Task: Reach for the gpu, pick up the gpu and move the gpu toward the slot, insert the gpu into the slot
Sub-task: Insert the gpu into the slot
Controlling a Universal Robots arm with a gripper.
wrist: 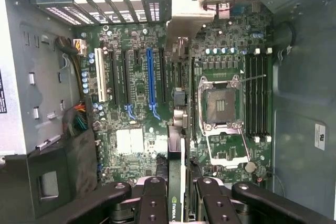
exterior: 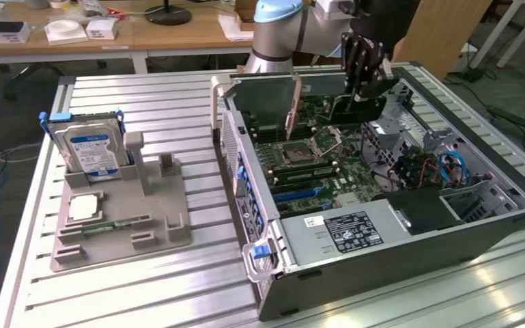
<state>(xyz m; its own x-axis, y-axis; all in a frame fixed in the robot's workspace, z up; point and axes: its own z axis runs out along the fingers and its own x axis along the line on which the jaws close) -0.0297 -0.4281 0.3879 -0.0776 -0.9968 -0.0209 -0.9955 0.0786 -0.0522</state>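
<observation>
The gripper's [wrist: 181, 196] jaws are clamped on the gpu [exterior: 347, 111], which is held edgewise. The card hangs inside the open computer case [exterior: 480, 236], above the green motherboard [wrist: 134, 103], beside its CPU socket [wrist: 221, 102].

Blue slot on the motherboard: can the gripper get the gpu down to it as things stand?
Probably yes. The gripper holds the gpu edgewise over the open case, and the blue slot lies bare, nothing plugged in or across it. The gpu hangs slightly off it, toward the CPU socket.
</observation>
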